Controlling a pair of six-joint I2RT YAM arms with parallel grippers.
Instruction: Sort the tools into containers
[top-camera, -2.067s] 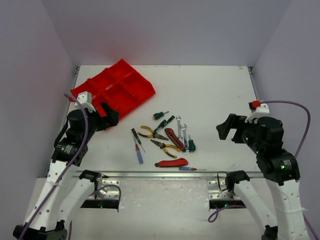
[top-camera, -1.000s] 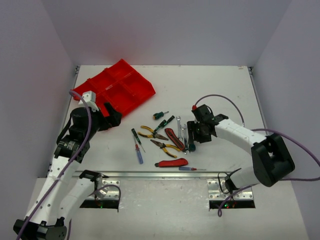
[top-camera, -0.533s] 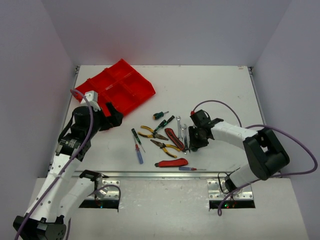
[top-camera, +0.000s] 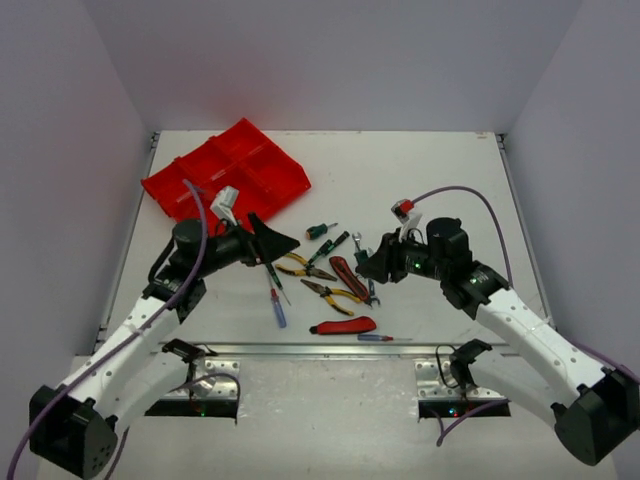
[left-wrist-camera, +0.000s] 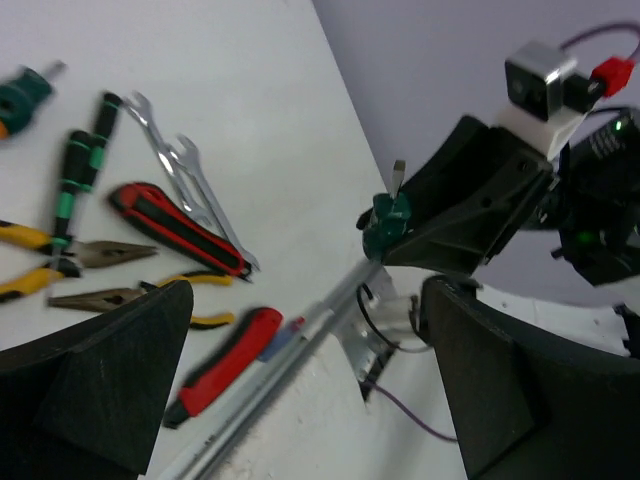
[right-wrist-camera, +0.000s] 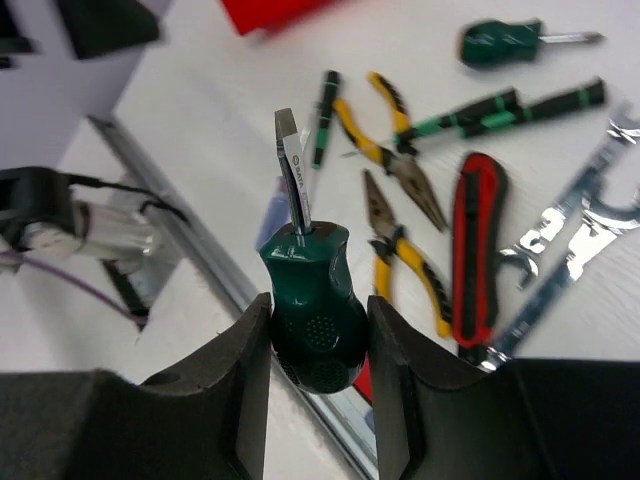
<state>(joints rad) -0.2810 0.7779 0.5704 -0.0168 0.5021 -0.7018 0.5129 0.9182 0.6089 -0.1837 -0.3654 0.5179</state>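
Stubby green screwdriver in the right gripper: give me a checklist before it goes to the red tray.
1. Grip: ok. The right gripper clamps the stubby green screwdriver by its handle, blade up.
2. Lifted off the table: ok.
3. The left gripper is open, holding nothing: ok.
4. Way to the red tray: probably not ok, the left gripper hangs roughly between.
5. Where in the tray it belongs: cannot tell.

On the table (top-camera: 430, 180), the divided tray (top-camera: 225, 170) sits far left. Nearer, at centre: pliers (top-camera: 305, 267) left of wrenches (top-camera: 357, 244), utility knife (top-camera: 343, 326) nearest. The right gripper (top-camera: 372, 262), beside the wrenches, holds a stubby screwdriver (right-wrist-camera: 312, 320); the left gripper (top-camera: 280, 248) lies between tray and pliers.
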